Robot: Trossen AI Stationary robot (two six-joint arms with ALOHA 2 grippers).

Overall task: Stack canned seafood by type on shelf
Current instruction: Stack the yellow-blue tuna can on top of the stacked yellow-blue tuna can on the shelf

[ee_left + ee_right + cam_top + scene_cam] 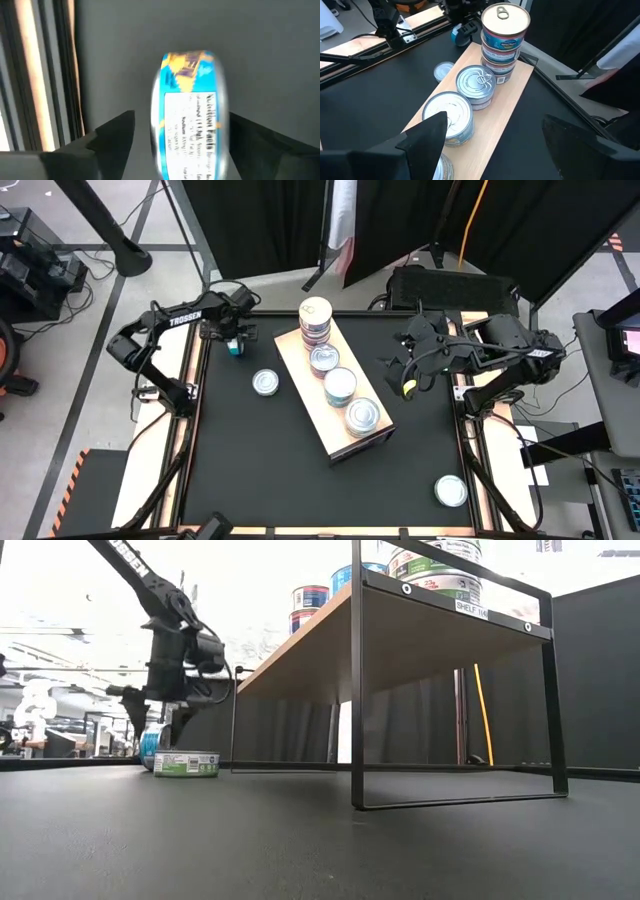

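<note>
The shelf point(300, 365) is a pale wood board on a black wire frame point(355, 690), set slantwise mid-table. Several stacks of tins stand on it; the tallest point(315, 320) point(504, 37), with pinkish-red labels, is at its far end. A blue-labelled tin point(192, 100) point(236, 348) stands on its rim on the table near the far left corner. My left gripper point(182, 116) point(235, 340) point(160, 725) is open, with a finger on either side of that tin. My right gripper point(397, 372) point(494, 120) is open and holds nothing, above the table right of the shelf. My left gripper comes at the blue tin from above, one finger facing each flat end. A gap shows between one finger point(117, 131) and the tin. Whether the other finger point(255, 134) touches it, I cannot tell. The tin's rim is down by the table point(150, 748).
A green-labelled tin point(265, 383) point(187, 763) lies flat on the table left of the shelf. Another tin point(451, 491) lies near the table's near right corner. Black tabletop stretches in front of the shelf. A white and pinkish cloth shows beyond the table's far edge.
</note>
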